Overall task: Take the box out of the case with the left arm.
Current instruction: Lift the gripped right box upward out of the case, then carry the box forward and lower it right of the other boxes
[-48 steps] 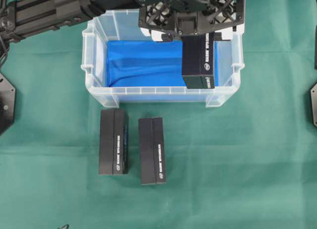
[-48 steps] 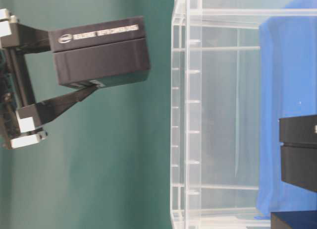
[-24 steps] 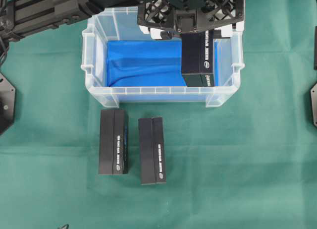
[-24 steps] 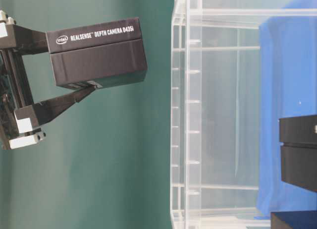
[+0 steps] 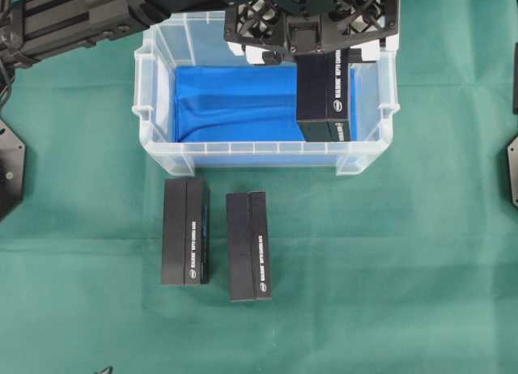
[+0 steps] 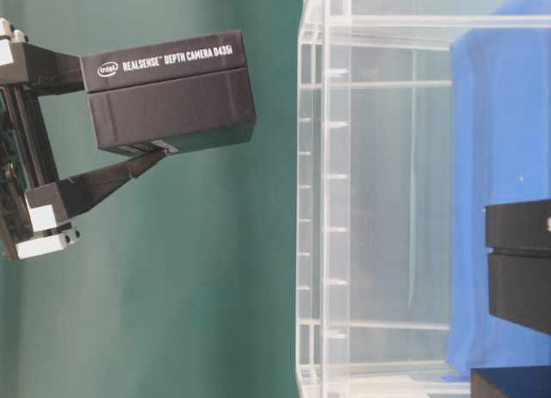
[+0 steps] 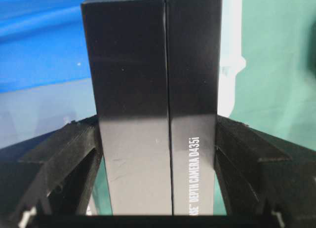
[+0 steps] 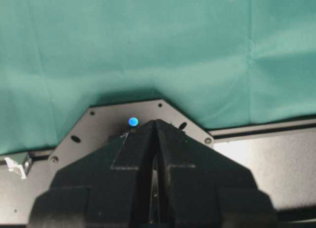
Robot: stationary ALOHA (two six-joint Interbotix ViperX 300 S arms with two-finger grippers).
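Over the last second the left gripper (image 6: 129, 122), jaws clamped on the box (image 6: 168, 92), has held it still, so it hangs clear above the case (image 5: 146, 107), lifted out but not yet set down.

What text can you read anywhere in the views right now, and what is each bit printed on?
"intel REALSENSE DEPTH CAMERA D435i": side of the black box held in the left tool, table-level view.
"...CAMERA D435i": same box, left wrist view; the start is cut off.
White print on the two boxes on the cloth: too small to read.
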